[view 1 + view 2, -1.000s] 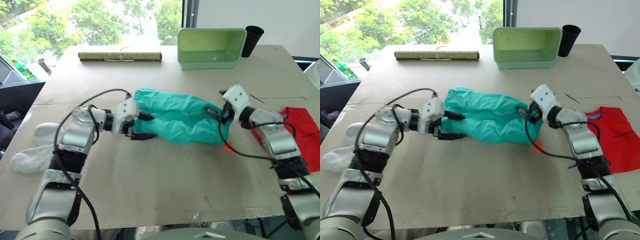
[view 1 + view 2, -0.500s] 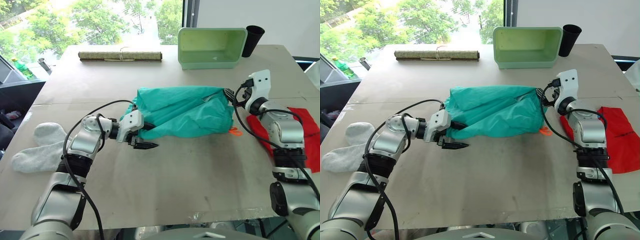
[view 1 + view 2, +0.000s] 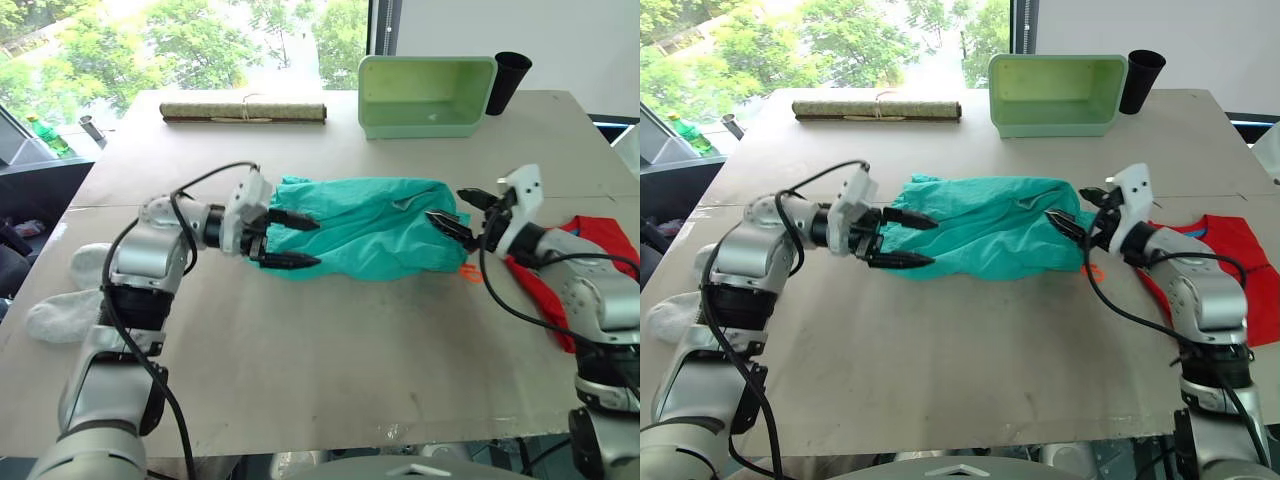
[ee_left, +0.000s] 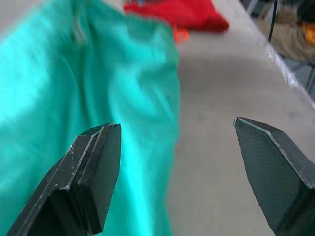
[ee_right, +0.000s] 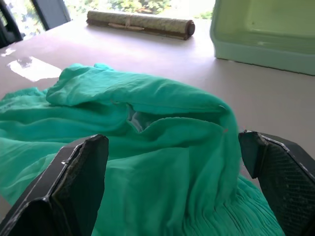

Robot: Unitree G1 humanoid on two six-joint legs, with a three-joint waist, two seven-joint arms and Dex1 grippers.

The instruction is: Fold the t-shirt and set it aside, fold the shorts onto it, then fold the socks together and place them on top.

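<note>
The teal shorts point(image 3: 372, 226) lie bunched lengthwise across the middle of the table, with the orange drawstring point(image 3: 470, 270) poking out at their right end. My left gripper point(image 3: 316, 242) is open at their left end, one finger over the cloth and one over bare table point(image 4: 221, 73). My right gripper point(image 3: 445, 203) is open just off the waistband end, holding nothing. The red t-shirt point(image 3: 1255, 270) lies at the right edge, partly behind my right arm. The grey socks point(image 3: 55, 318) lie at the left edge, partly behind my left arm.
A pale green bin point(image 3: 425, 95) stands at the back, with a black cup point(image 3: 508, 80) to its right and a rolled mat point(image 3: 243, 111) to its left. The near table edge runs below both arms.
The shorts, on the table between the arms half a second ago, still lie in much the same place. My right gripper moved up from the waistband. My left gripper moved up to the leg end.
</note>
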